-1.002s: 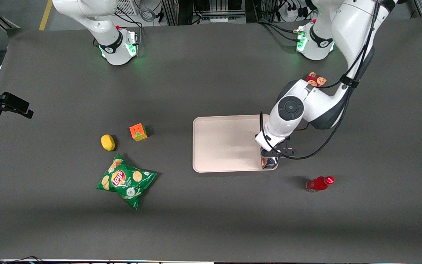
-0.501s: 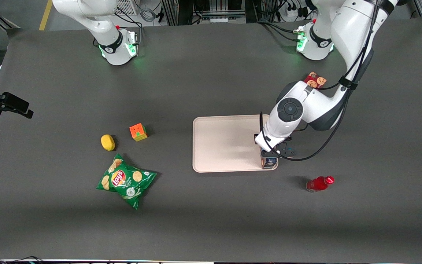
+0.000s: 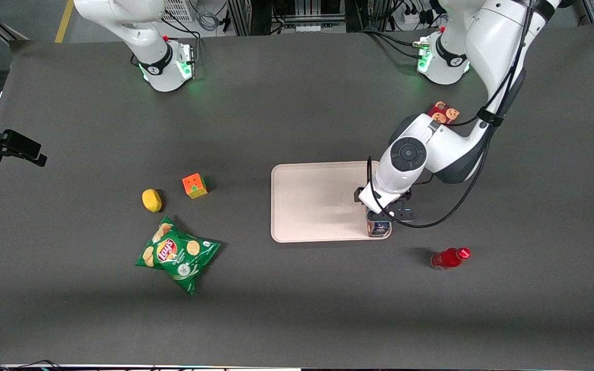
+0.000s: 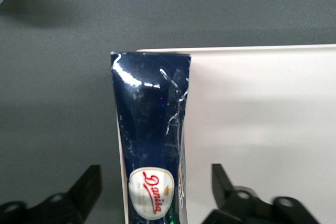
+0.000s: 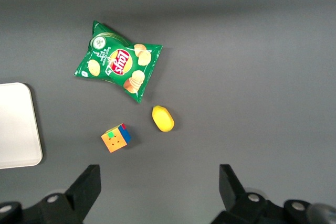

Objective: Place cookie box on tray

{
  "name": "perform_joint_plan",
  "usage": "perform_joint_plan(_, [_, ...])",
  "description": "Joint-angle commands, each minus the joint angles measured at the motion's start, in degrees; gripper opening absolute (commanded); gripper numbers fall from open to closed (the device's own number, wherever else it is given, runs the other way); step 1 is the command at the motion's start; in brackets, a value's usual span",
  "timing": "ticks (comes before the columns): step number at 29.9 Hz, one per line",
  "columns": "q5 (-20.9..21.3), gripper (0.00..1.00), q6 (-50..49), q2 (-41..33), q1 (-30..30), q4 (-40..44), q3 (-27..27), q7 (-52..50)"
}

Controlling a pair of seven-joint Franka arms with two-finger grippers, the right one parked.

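Navy cookie box (image 4: 152, 140) is way clearer from the wrist cam: glossy face, oval logo, and the claw (image 4: 156, 195) fingers (image 4: 86, 187) spread wide on either side with gaps, so it's open and not gripping. From the front view the arm mostly covers the cookie box (image 3: 379, 228). It sits at the tray (image 3: 317, 201) corner nearest the red bottle (image 3: 449, 257), along that short edge, long axis running toward the front camera.

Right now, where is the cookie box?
The cookie box stands on the tray, at its corner nearest the red bottle, directly below the open gripper, whose fingers flank it without touching.
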Motion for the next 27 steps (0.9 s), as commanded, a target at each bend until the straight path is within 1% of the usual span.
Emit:
perform_joint_plan(1, [0.2, 1.0, -8.0, -2.1, 0.0, 4.4, -1.1, -0.9])
perform_joint_plan(4, [0.1, 1.0, -13.5, -2.7, 0.1, 7.6, -3.5, -0.5])
perform_joint_plan(8, [-0.1, 1.0, -18.3, -4.3, 0.3, 10.3, -4.9, -0.4])
perform_joint_plan(9, [-0.6, 1.0, -19.1, -5.0, 0.3, 10.5, -5.3, -0.5])
perform_joint_plan(14, [-5.9, 1.0, -21.6, -10.8, 0.9, 11.3, -5.4, 0.0])
perform_joint_plan(16, [-6.5, 1.0, -24.3, -12.4, 1.2, 12.2, -5.2, 1.8])
perform_joint_plan(19, [-6.6, 1.0, -30.4, -13.9, 1.3, 15.8, -5.0, 5.6])
perform_joint_plan(22, [-6.6, 1.0, -37.2, -14.1, 2.1, 20.7, -4.9, 7.3])
perform_joint_plan(24, [-6.6, 1.0, -42.2, -14.4, 3.4, 23.2, -4.9, 9.1])
perform_joint_plan(27, [-6.6, 1.0, -45.7, -16.0, 5.3, 25.2, -4.7, 13.7])
